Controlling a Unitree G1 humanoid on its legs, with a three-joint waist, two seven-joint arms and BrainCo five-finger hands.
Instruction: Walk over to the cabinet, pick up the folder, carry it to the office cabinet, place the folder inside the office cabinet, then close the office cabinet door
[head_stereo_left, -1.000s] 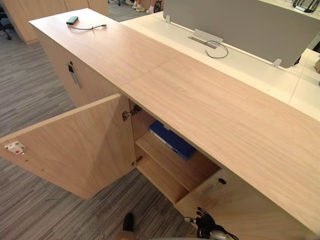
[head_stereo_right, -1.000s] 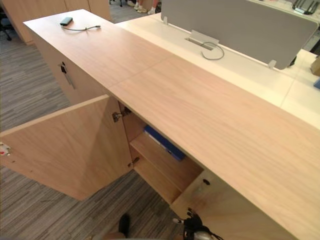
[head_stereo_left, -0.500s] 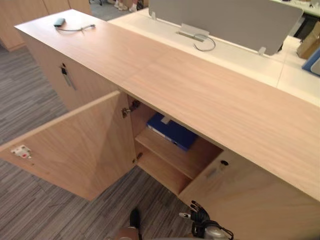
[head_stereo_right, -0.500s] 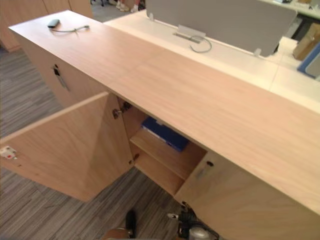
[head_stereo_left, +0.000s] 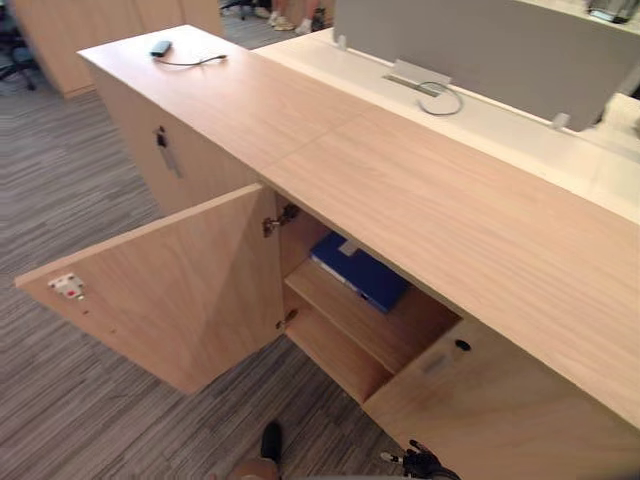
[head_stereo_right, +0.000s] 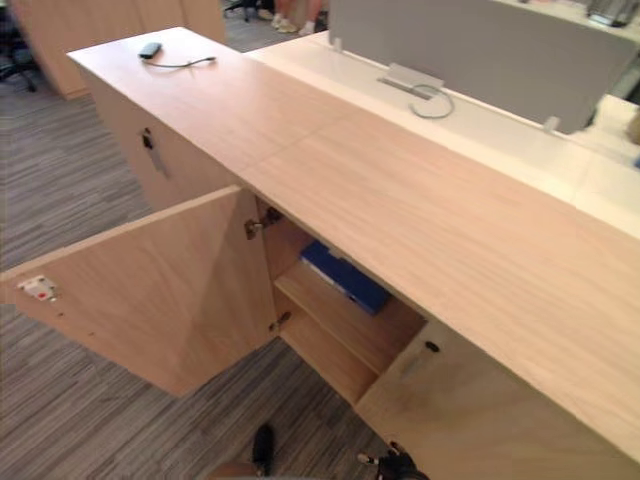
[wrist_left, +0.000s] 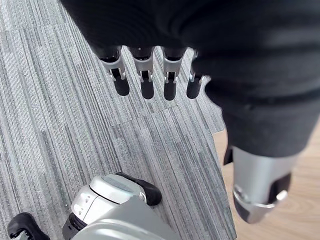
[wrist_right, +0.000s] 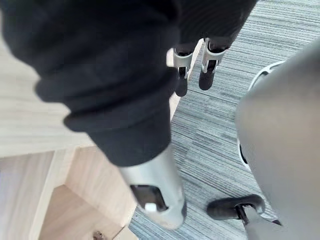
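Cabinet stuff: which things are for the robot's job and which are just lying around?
For the job: blue folder on the shelf, office cabinet, its open door, left hand and right hand, both empty.
Lying about: dark device with cable on the cabinet top, looped cable on the desk, grey divider.

- A long light-wood office cabinet (head_stereo_left: 430, 210) is set on a grey striped carpet (head_stereo_left: 60, 200), with a white desk (head_stereo_left: 510, 125) directly behind it.
- A grey partition screen (head_stereo_left: 500, 45) is stood upright on the desk, behind a looped grey cable (head_stereo_left: 447, 98).
- A small dark device with a thin cable (head_stereo_left: 161, 47) is laid on the far left end of the cabinet's top.
- The wooden cabinet door (head_stereo_left: 180, 290) is swung open to the left of the open compartment.
- A blue folder (head_stereo_left: 362, 272) is laid on the upper shelf inside, above a lower wooden shelf (head_stereo_left: 330, 360).
- A closed wooden door (head_stereo_left: 500, 410) is found to the right of the compartment.
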